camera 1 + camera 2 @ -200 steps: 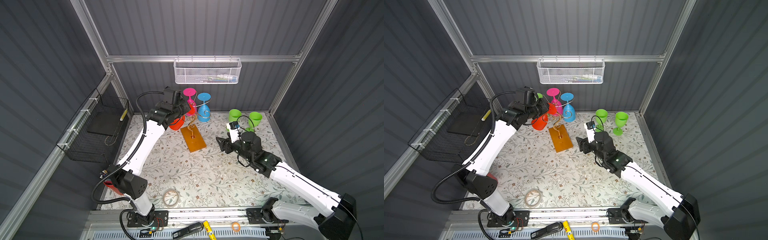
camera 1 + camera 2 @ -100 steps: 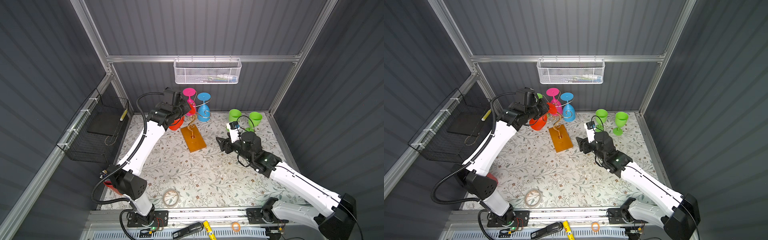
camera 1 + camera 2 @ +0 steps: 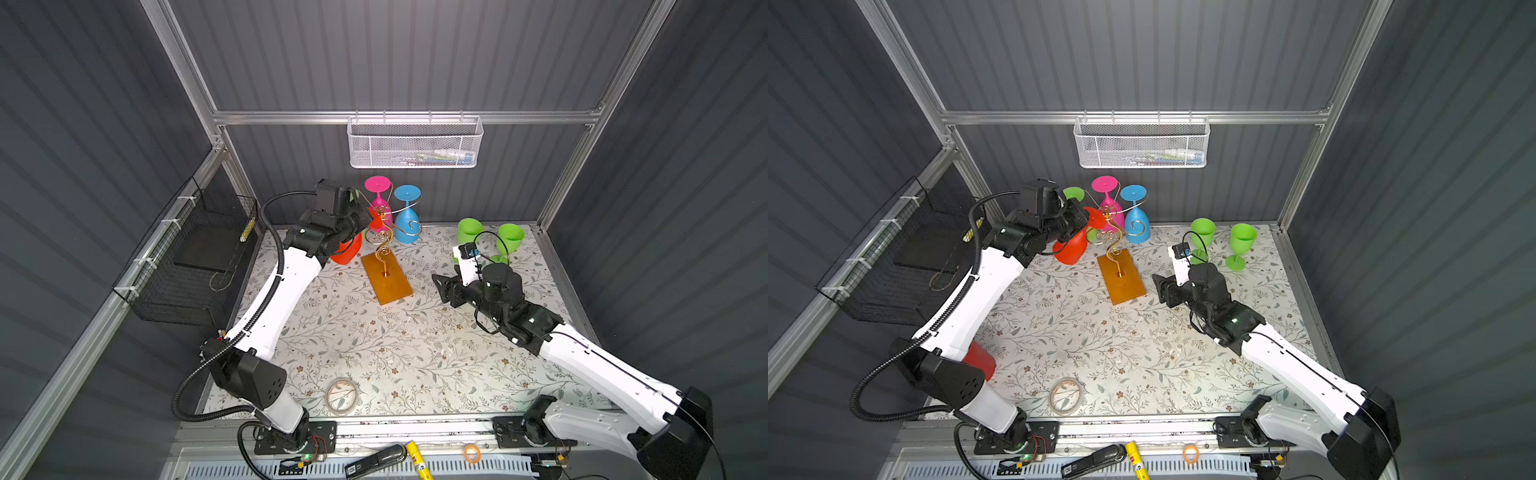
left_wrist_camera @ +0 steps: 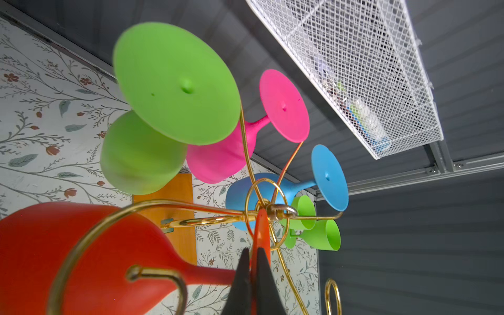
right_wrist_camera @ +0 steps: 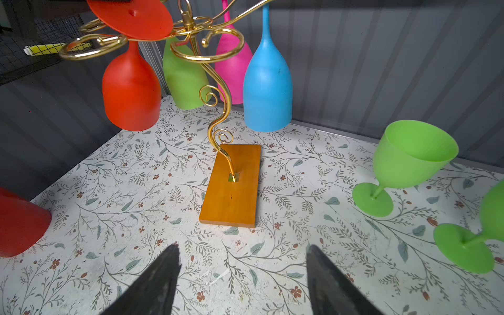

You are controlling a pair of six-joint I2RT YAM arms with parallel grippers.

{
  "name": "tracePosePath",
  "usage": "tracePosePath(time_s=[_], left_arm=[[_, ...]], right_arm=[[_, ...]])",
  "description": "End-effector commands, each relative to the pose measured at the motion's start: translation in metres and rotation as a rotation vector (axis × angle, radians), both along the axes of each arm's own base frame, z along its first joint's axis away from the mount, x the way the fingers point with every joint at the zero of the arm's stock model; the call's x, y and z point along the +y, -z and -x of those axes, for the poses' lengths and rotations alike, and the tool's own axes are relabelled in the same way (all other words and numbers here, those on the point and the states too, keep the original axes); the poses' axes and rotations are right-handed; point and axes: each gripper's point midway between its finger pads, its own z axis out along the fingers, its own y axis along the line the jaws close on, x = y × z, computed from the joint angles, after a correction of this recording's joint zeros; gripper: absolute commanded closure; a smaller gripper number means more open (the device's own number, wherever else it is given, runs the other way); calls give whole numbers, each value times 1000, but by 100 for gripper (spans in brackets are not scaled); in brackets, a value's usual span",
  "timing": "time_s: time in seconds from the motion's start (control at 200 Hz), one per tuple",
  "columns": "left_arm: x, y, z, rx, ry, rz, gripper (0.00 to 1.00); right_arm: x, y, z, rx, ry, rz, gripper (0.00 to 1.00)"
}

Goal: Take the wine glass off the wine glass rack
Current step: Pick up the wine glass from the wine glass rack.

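The wine glass rack (image 3: 386, 280) (image 3: 1121, 278) (image 5: 231, 191) is a gold wire stand on an orange-brown wooden base at the back of the table. A red wine glass (image 3: 345, 253) (image 3: 1071, 249) (image 5: 131, 92) (image 4: 54, 245) hangs bowl-down in one scroll arm, tilted toward the left arm. My left gripper (image 3: 368, 216) (image 3: 1086, 220) (image 4: 253, 253) is shut on the rim of its round foot. My right gripper (image 3: 440, 286) (image 3: 1158, 289) (image 5: 242, 249) stands open and empty low over the table, right of the base.
Pink (image 3: 378, 199), blue (image 3: 406, 226) and green (image 3: 1074, 193) glasses also hang on the rack. Two green glasses (image 3: 469, 230) (image 3: 510, 239) stand at the back right. A red cup (image 3: 980, 359) lies front left, near a tape roll (image 3: 341, 395). A black wire basket (image 3: 195, 257) hangs left.
The left jaws have closed onto the foot of the red glass. The left arm has shifted a little to the left, and the right gripper stays open.
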Motion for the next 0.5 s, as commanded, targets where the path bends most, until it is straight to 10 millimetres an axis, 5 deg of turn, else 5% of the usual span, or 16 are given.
tracePosePath(time_s=[0.0,0.495], left_arm=[[6,-19,6,-44,-10,67,100],[10,-29,9,-66,-12,225,100]], right_arm=[[2,-6,1,-3,1,-12,26],[0,-13,4,-5,-2,-8,26]])
